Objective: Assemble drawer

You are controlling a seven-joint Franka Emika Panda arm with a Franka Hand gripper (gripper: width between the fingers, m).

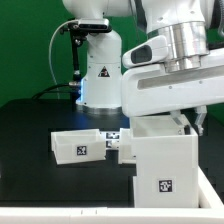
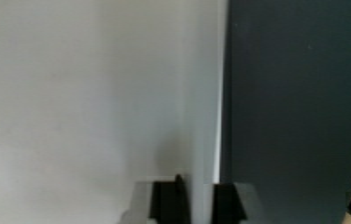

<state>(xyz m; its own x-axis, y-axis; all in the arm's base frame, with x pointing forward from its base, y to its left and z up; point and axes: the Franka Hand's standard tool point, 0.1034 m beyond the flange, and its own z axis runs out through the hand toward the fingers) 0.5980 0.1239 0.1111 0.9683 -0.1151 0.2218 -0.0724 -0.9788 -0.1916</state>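
The small white drawer (image 1: 80, 147), with a tag on its face, lies on the black table at the exterior view's left of the large white cube casing (image 1: 165, 160). They are close together but do not touch. My gripper (image 1: 183, 120) reaches down onto the top of the casing, its fingers showing below the hand. In the wrist view my gripper (image 2: 200, 186) has its dark fingers (image 2: 174, 202) on either side of a thin upright white casing wall (image 2: 101, 100) and is shut on it. The drawer does not show in the wrist view.
The robot's white base (image 1: 100, 70) stands at the back with a black cable beside it. A white strip (image 1: 60, 214) runs along the table's front edge. Small tagged parts (image 1: 113, 139) show between the drawer and the casing.
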